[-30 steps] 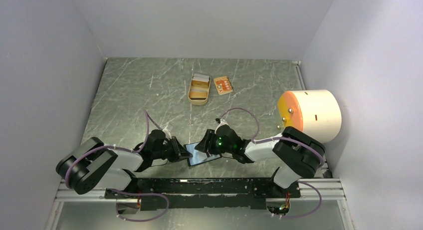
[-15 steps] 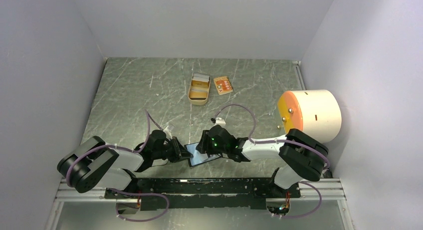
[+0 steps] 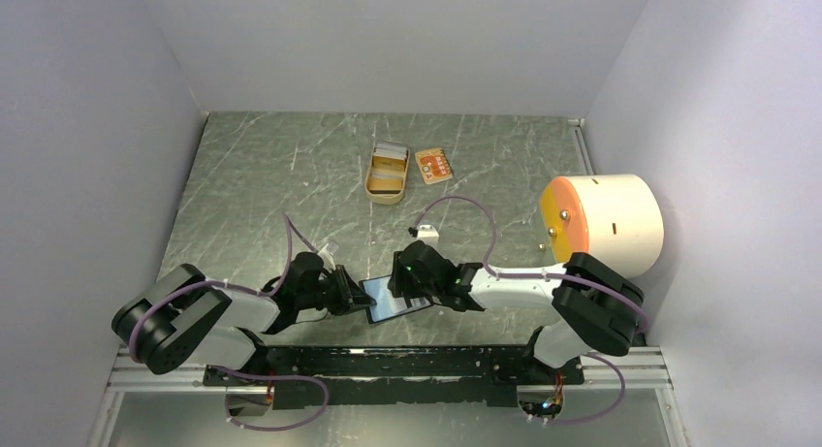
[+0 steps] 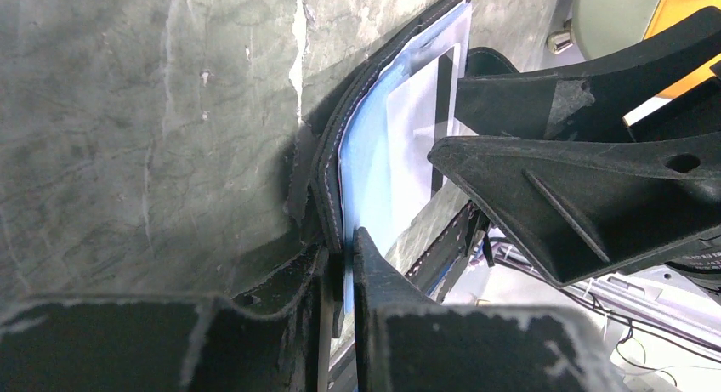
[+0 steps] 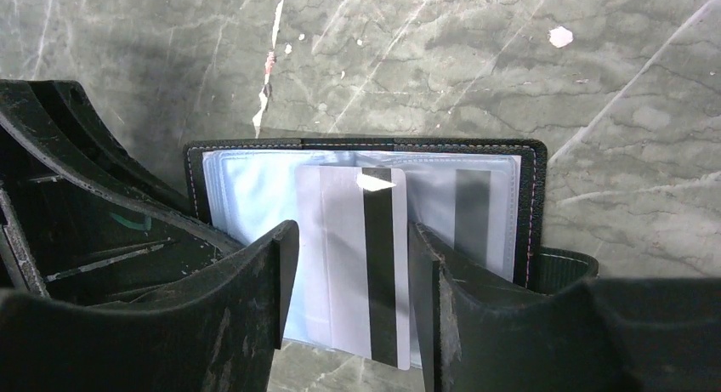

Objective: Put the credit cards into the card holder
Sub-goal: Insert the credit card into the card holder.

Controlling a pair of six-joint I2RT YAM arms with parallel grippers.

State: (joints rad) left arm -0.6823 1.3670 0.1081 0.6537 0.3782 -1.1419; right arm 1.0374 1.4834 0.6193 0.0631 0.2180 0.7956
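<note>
The black card holder (image 5: 246, 188) lies open on the marble table, blue lining up. My left gripper (image 4: 342, 260) is shut on its near edge, pinning the cover (image 4: 336, 171). A pale grey-white credit card (image 5: 349, 256) with a black stripe lies on the lining, its lower end past the holder's edge. My right gripper (image 5: 349, 281) hangs open over it, one finger on each side of the card, apparently clear of it. In the top view both grippers (image 3: 351, 294) (image 3: 405, 288) meet at the holder (image 3: 388, 308). The tan-orange credit card (image 3: 433, 164) lies far back on the table.
A tan-gold oblong tin (image 3: 387, 172) sits beside the orange card at the back. A large white cylinder with an orange face (image 3: 603, 224) stands at the right edge. White walls close in the table on three sides.
My right gripper has slid a little to the left over the holder and its jaws have spread wider. The left gripper and the holder have stayed put.
</note>
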